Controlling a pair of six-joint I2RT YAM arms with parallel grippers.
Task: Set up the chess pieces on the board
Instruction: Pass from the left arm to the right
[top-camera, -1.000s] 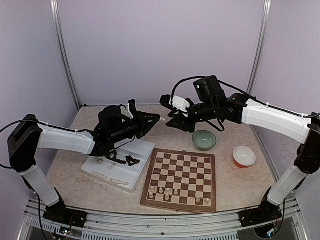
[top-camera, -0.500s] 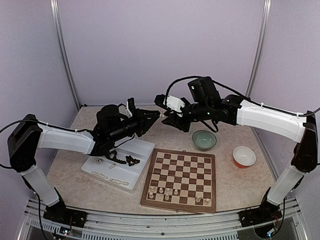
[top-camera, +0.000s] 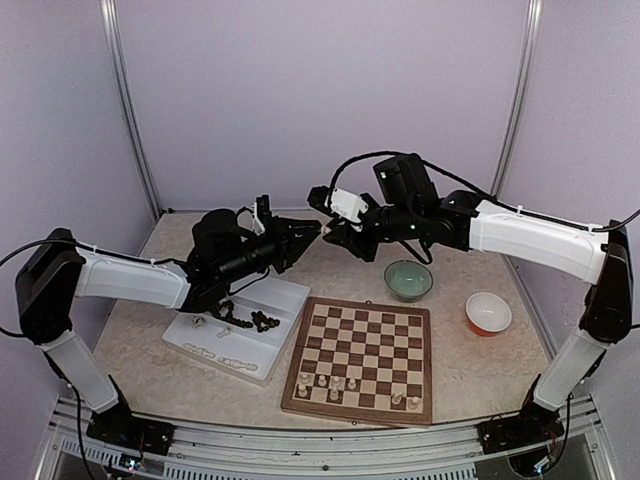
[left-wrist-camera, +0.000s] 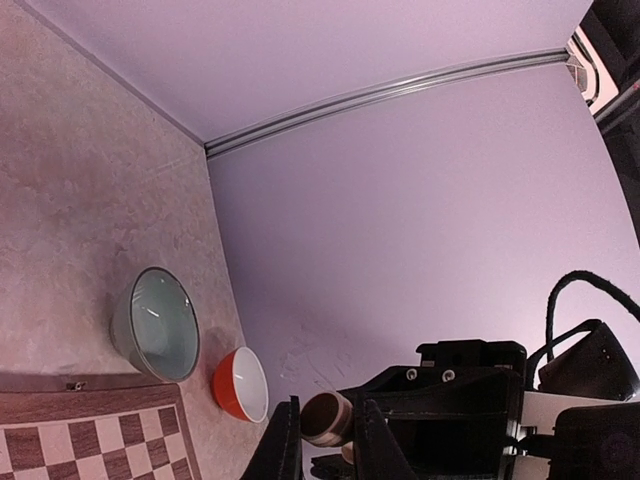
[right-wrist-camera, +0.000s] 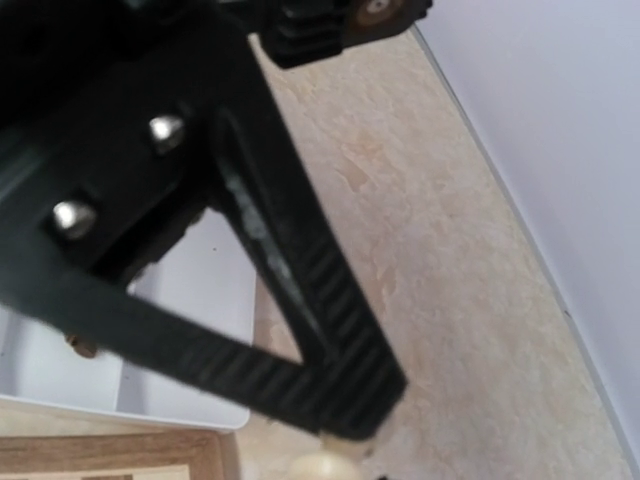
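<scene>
My left gripper (top-camera: 312, 234) is raised above the table's far middle, shut on a cream chess piece with a dark brown base (left-wrist-camera: 325, 418) that sits between its fingers (left-wrist-camera: 283, 445). My right gripper (top-camera: 329, 232) meets it tip to tip from the right. The right wrist view shows the left gripper's black ribbed fingers (right-wrist-camera: 300, 300) close up, with the piece's cream end (right-wrist-camera: 325, 467) at the bottom edge. My right jaws are hidden. The board (top-camera: 368, 303) lies near the front with several cream pieces (top-camera: 322, 381) on its near rows.
A white divided tray (top-camera: 285, 292) left of the board holds dark pieces (top-camera: 250, 320) and a few cream ones (top-camera: 200, 350). A green bowl (top-camera: 408, 279) stands behind the board's far right corner and a red bowl (top-camera: 488, 313) right of the board. Purple walls enclose the table.
My right arm has swung left until its gripper reaches the left gripper's tips. The left arm has barely moved and still holds the piece.
</scene>
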